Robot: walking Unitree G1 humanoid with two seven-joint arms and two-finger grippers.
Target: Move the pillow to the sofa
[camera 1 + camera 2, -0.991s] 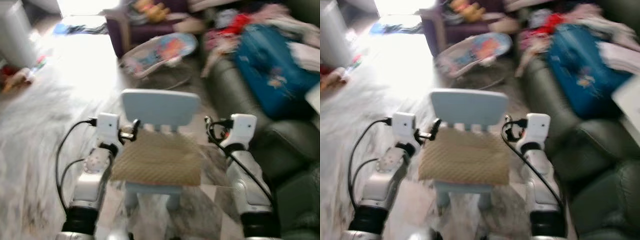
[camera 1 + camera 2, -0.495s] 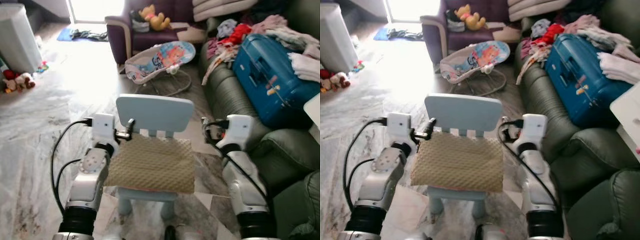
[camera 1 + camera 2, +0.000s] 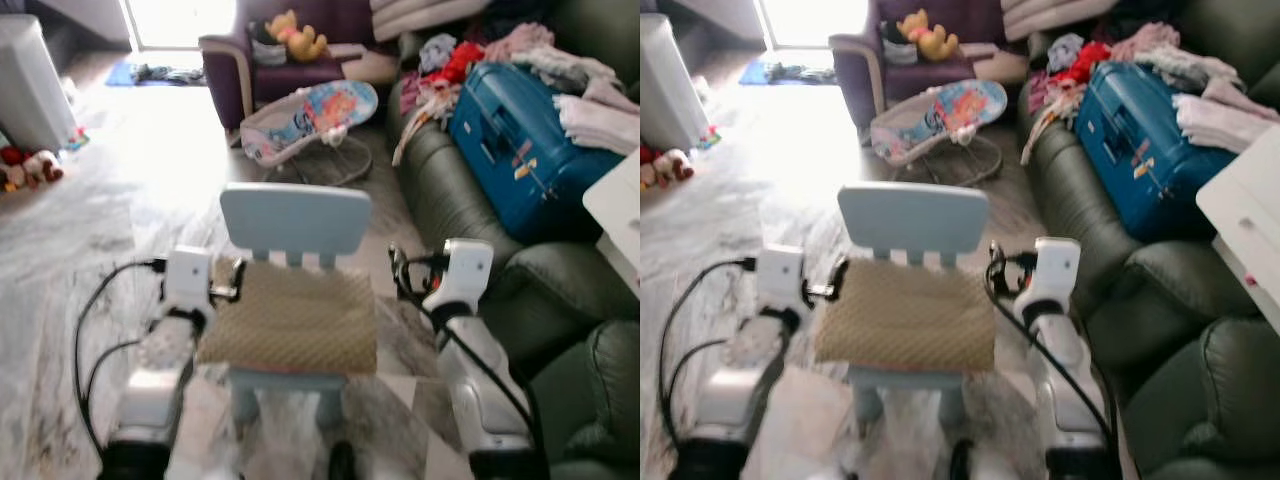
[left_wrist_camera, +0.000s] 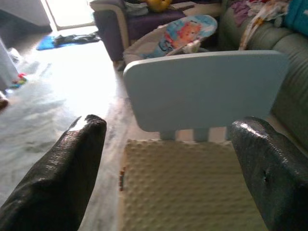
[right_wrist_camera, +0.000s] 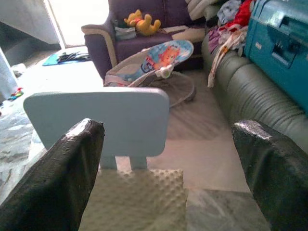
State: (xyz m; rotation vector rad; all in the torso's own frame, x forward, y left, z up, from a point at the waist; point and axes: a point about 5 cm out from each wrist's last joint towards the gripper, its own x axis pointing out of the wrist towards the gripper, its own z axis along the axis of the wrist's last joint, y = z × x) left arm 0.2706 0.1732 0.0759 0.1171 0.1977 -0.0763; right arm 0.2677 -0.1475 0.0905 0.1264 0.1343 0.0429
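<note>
Fingers first: both grippers have their two long black fingers spread wide with nothing between them. On the left gripper (image 4: 168, 168), the finger pads (image 4: 57, 178) frame a beige, bumpy-textured square pillow (image 3: 290, 325), and the right gripper (image 5: 168, 168) looks the same, fingers (image 5: 53, 178) apart and empty. From the head cameras, the left gripper sits just beside the pillow's left edge and the right gripper is near its right edge, both well above the seat; neither is touching the fabric, though the shot's a bit blurry. That pillow lies flat on the seat of a small pale-blue plastic child's chair (image 3: 295, 218), backrest facing away from the robot. Chair stands on a grey marbled tile floor (image 3: 60, 250). To the robot's right is a dark green leather sofa (image 3: 470, 200), with a blue hard-shell suitcase (image 3: 515, 135) and a heap of mixed clothes (image 3: 450, 60) on it. Beyond the chair there's a colourful baby bouncer (image 3: 310, 110), then a purple armchair (image 3: 240, 60) with a yellow plush toy (image 3: 295, 35) on it.
</note>
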